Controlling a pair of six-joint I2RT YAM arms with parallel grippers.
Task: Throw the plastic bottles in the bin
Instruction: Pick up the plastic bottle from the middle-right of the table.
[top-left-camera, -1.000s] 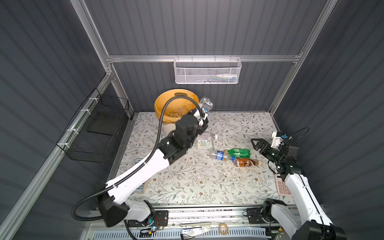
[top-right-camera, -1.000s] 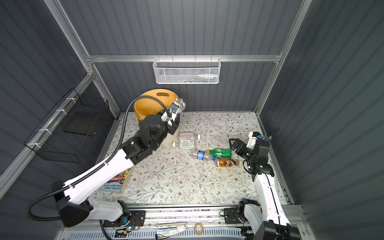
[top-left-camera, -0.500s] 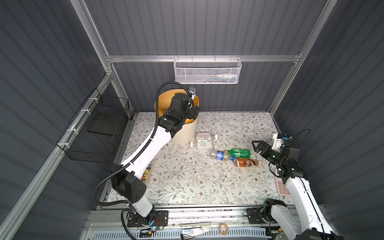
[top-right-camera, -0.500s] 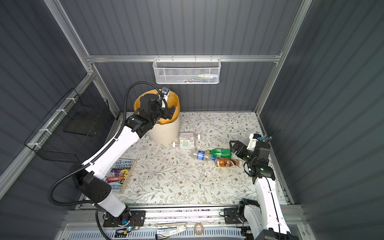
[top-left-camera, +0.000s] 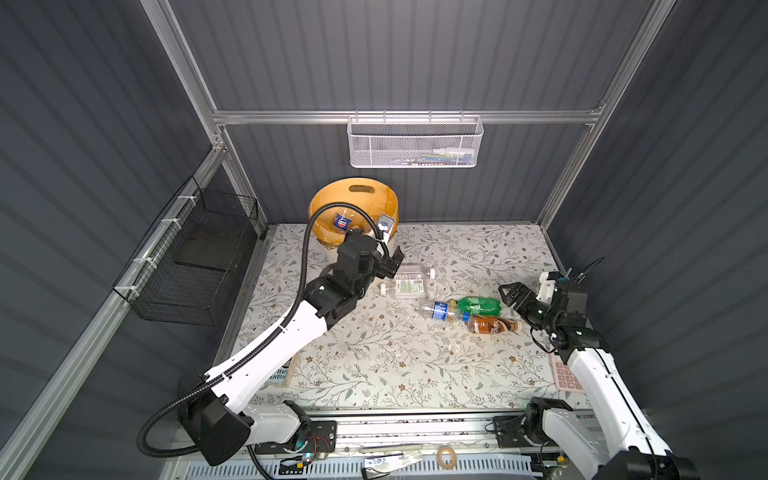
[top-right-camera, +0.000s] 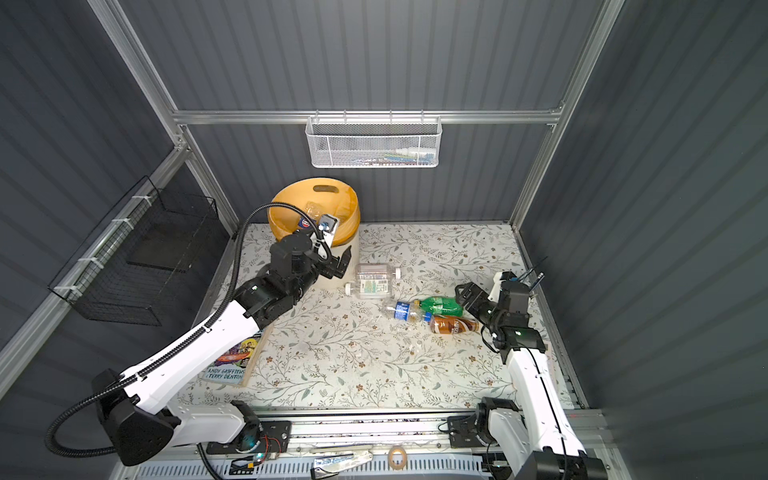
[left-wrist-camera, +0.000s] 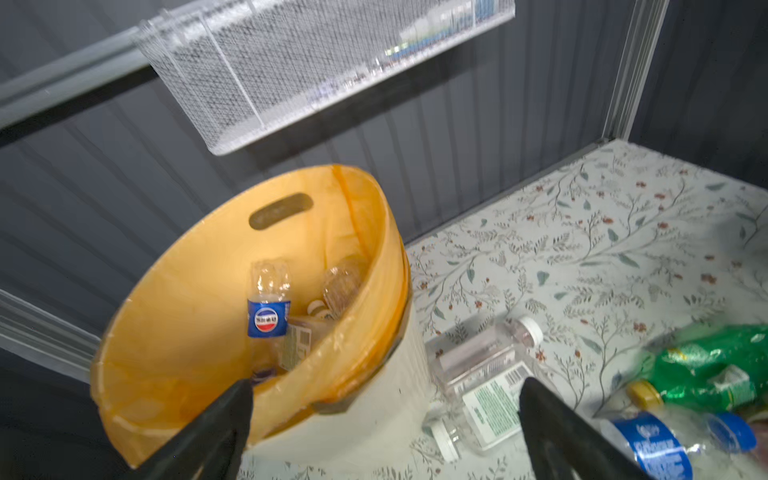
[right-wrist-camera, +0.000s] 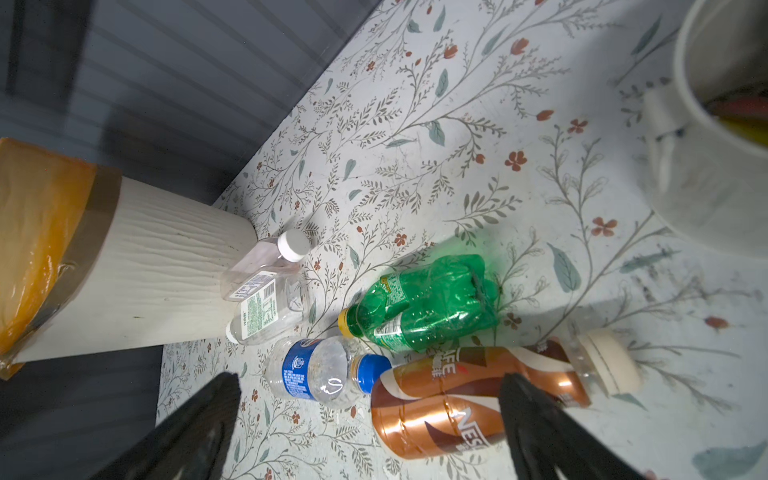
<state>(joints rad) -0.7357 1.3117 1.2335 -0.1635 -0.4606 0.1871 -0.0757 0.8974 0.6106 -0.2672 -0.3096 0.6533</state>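
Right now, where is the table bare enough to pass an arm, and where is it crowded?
Bare: the near half of the table, between the book and the calculator, and the far strip beside the bin. Crowded: the middle, where clear bottles, blue-labelled bottle, green bottle and brown bottle bunch.

The left tool (left-wrist-camera: 384, 386) has its two dark fingers (left-wrist-camera: 220, 424) spread wide, gripping nothing, and points toward the bin (left-wrist-camera: 166, 332). The bin's orange liner holds a clear bottle with a blue label (left-wrist-camera: 268, 307) among other crumpled clear ones. Just beside the bin, two clear white-capped bottles (left-wrist-camera: 486, 374) lie on the floral worktop (left-wrist-camera: 582, 232), with a green bottle (left-wrist-camera: 706, 370) and a blue-labelled bottle (left-wrist-camera: 652, 444) past them, and a white mesh basket (left-wrist-camera: 291, 70) hangs on the wall.
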